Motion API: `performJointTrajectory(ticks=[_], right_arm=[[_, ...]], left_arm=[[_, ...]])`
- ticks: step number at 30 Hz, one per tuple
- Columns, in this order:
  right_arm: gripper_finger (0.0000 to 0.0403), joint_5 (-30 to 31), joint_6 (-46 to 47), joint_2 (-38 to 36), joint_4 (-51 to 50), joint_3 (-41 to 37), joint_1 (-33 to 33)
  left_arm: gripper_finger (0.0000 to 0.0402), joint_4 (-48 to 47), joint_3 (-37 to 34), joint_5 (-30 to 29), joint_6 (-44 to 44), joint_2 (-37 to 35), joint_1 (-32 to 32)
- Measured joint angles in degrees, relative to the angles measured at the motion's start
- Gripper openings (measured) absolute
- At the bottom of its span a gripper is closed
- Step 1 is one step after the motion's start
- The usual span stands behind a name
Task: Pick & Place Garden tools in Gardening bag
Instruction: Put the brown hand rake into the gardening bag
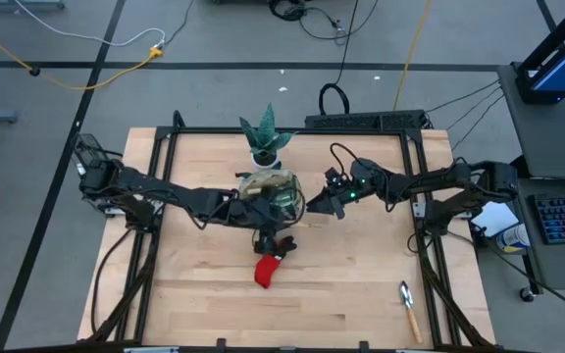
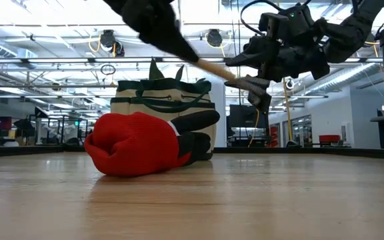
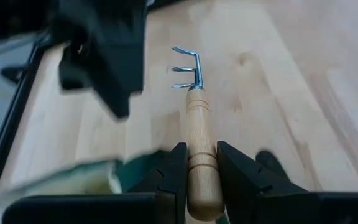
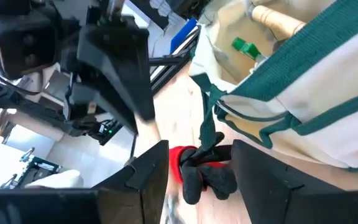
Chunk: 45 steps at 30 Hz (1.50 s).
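Left pincer point(image 3: 195, 180) is pinching the wooden handle of the fork point(image 3: 191, 99), holding it in the air beside the bag point(image 1: 275, 194). Right pincer point(image 4: 194, 177) is hanging spread and empty near the bag's rim, perhaps steadying it. Next, the fork needs lowering into the bag. The glove point(image 1: 268, 268) and trowel point(image 1: 409, 306) are waiting on the table point(image 1: 361, 294).

Bag point(image 1: 271, 193): mid-worktop point(image 1: 361, 294), in front of plant point(image 1: 265, 134).
Glove point(image 1: 268, 269): just before bag.
Trowel point(image 1: 409, 306): front right, well apart.
Fork point(image 3: 194, 112): in left hand point(image 3: 199, 180), beside bag.
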Motion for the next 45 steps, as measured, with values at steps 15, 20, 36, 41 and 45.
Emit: performJointTrajectory(ticks=[15, 20, 36, 41, 45], right_arm=[[0.0167, 0.2, -2.0, -0.1, -1.7, 0.0, 0.0], [0.0167, 0.2, -4.2, 0.0, -1.7, -0.1, 0.0], [0.0167, 2.1, -7.4, 0.0, -5.9, -0.1, 0.0], [0.0167, 2.1, -7.4, 0.0, -6.0, -0.1, 0.1], [0.0167, 2.1, -7.4, 0.0, -6.0, -0.1, 0.1]], left_arm=[[0.0076, -13.6, -0.1, -13.9, -10.2, -11.3, -5.0], [0.0076, -19.1, -0.3, -15.5, -13.5, -12.6, -4.4], [0.0076, -20.9, -0.2, -18.1, -15.1, -14.1, -3.7], [0.0076, -22.1, -0.2, -20.4, -15.3, -15.6, -3.7], [0.0076, -26.4, -0.2, -21.0, -16.7, -16.4, -3.1]])
